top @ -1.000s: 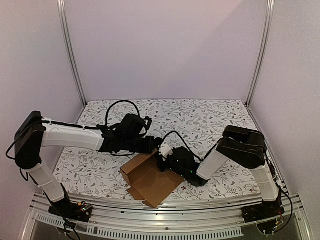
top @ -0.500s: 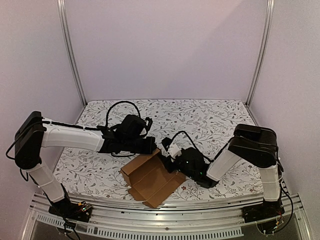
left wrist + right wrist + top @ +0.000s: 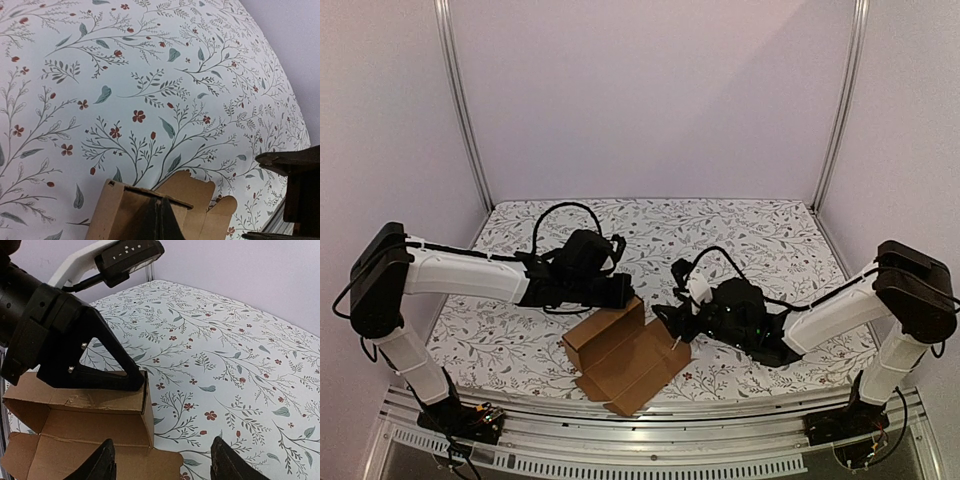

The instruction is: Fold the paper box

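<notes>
Plainly, the paper box (image 3: 625, 358) is half-formed: unmarked brown cardboard, one long wall standing upright with short end flaps, the rest lying flat on the floral table (image 3: 750, 235). The left end effector (image 3: 632, 293) is closed tight, pinching that wall's top edge. The right end effector (image 3: 670, 322) has its fingers spread and grips nothing, the box just to its left
</notes>
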